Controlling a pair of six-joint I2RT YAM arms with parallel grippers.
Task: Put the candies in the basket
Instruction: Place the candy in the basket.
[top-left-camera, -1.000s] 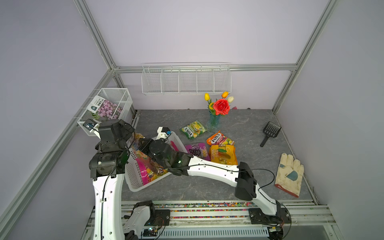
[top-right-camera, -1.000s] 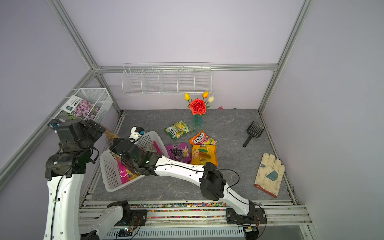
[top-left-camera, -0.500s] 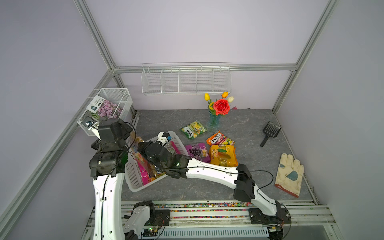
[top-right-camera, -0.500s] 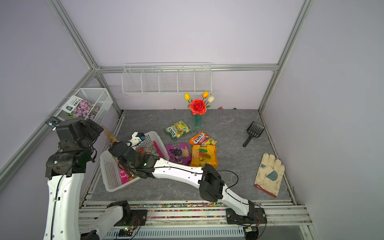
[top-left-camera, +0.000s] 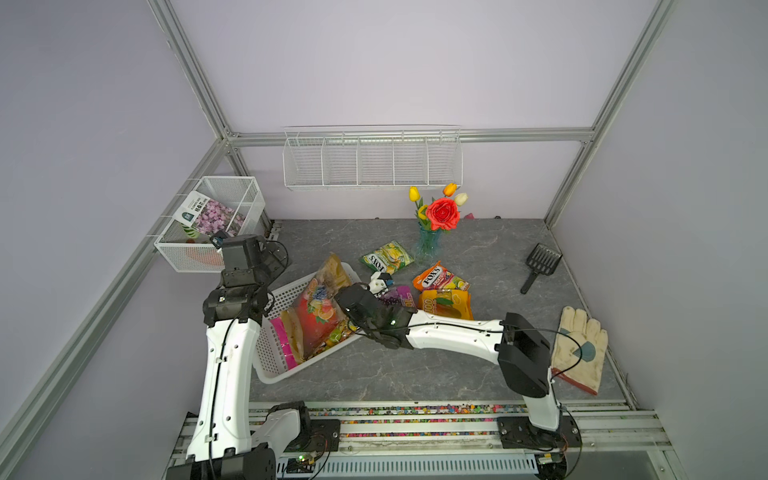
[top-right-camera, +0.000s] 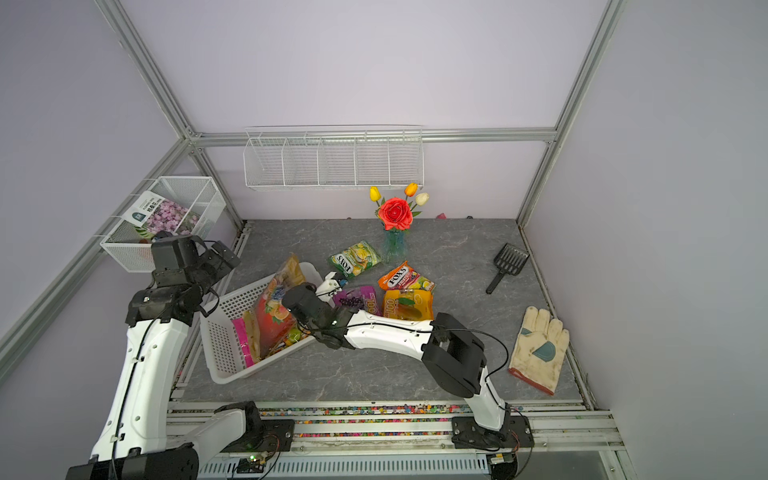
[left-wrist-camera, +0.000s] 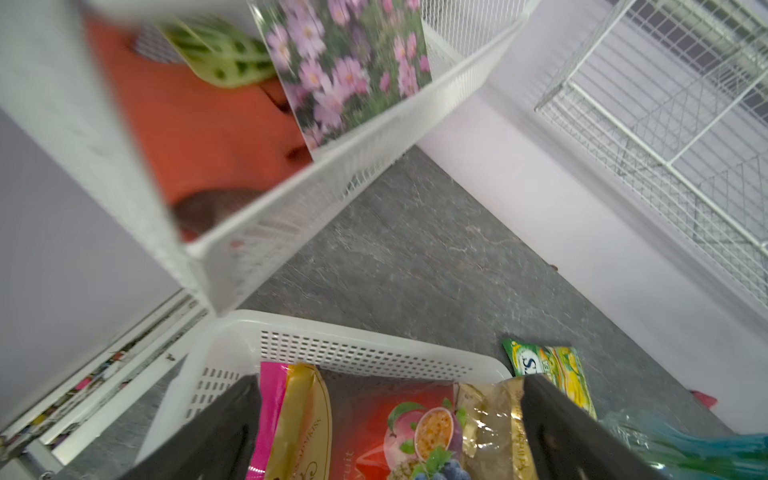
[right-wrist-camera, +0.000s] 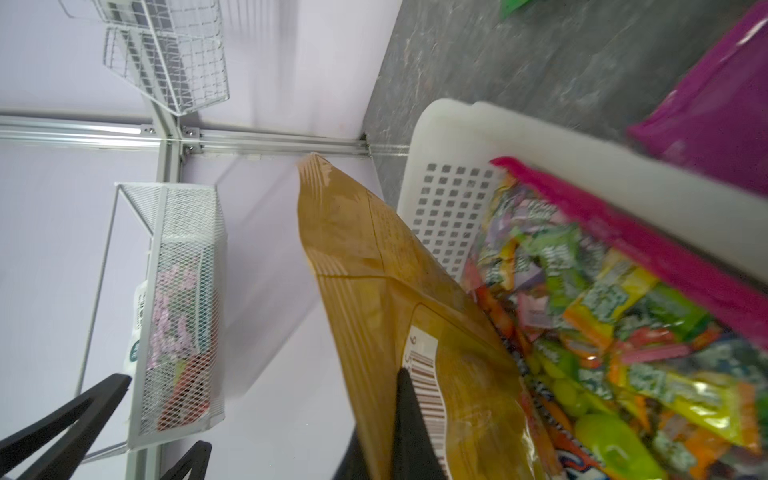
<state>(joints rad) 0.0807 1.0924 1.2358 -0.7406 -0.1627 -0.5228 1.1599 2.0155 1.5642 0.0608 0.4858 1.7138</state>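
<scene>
Two bags fill basket (top-left-camera: 270, 365); right tool (right-wrist-camera: 399, 432) pinches gold bag (top-left-camera: 322, 307), left tool (left-wrist-camera: 386, 432) gapes.

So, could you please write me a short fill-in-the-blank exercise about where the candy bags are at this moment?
1. The gold fruit-printed bag lies in the white ____, partly on the pink bag.
2. The right gripper is shut on the ____ bag.
3. ____ candy bags lie on the table.
4. The green FOX'S bag lies nearest the vase of ____.

Missing words: basket; gold; four; flowers
</scene>
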